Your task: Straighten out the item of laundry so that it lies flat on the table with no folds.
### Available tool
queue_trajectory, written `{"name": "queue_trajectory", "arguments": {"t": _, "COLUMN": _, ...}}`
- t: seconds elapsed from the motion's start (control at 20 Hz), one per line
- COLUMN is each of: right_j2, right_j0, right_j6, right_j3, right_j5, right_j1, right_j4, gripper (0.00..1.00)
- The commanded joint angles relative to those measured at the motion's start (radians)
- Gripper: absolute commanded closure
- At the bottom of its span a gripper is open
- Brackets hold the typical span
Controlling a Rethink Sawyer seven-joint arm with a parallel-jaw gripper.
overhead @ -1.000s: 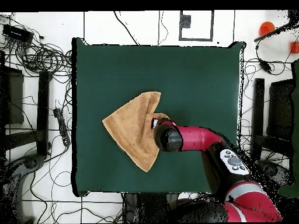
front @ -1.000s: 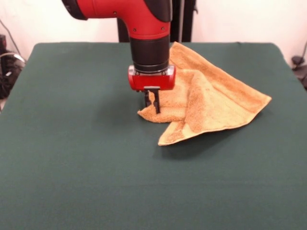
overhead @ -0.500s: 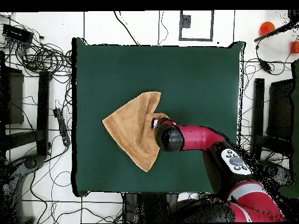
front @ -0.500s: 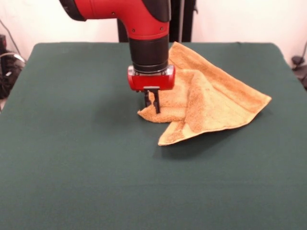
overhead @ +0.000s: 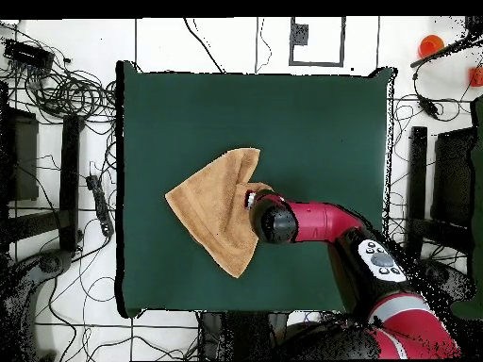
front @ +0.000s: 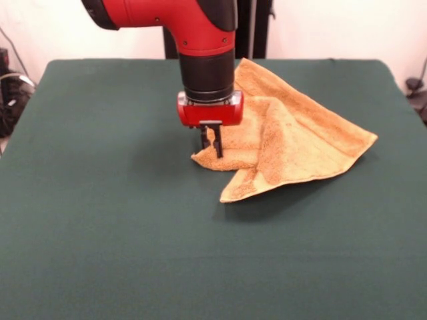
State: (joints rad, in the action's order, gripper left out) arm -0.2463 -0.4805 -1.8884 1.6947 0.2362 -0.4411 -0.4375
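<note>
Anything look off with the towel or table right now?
Only the towel: it lies folded over itself in a rough triangle, one flap raised in a ridge. The gripper is down at its folded corner. The table shows nothing else odd.

Tangled cables [overhead: 66, 90] and an orange object [overhead: 431, 44] beside.

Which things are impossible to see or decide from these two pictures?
- Overhead view: the gripper is hidden under the arm's wrist.
- Front view: the fingertips press into the towel, so how much cloth they pinch cannot be told.
- Both views: the towel's label is not visible; folds cover its underside.
</note>
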Motion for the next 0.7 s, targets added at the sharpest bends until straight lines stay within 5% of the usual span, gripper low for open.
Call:
{"name": "queue_trajectory", "arguments": {"t": 0.05, "right_j2": -0.064, "right_j0": -0.003, "right_j6": 0.071, "right_j3": -0.103, "right_j5": 0.066, "right_j1": 0.065, "right_j4": -0.059, "gripper": 1.00}}
{"name": "queue_trajectory", "arguments": {"t": 0.7, "right_j2": -0.069, "right_j0": -0.010, "right_j6": 0.083, "right_j3": -0.102, "right_j5": 0.104, "right_j1": 0.046, "right_j4": -0.051, "gripper": 1.00}}
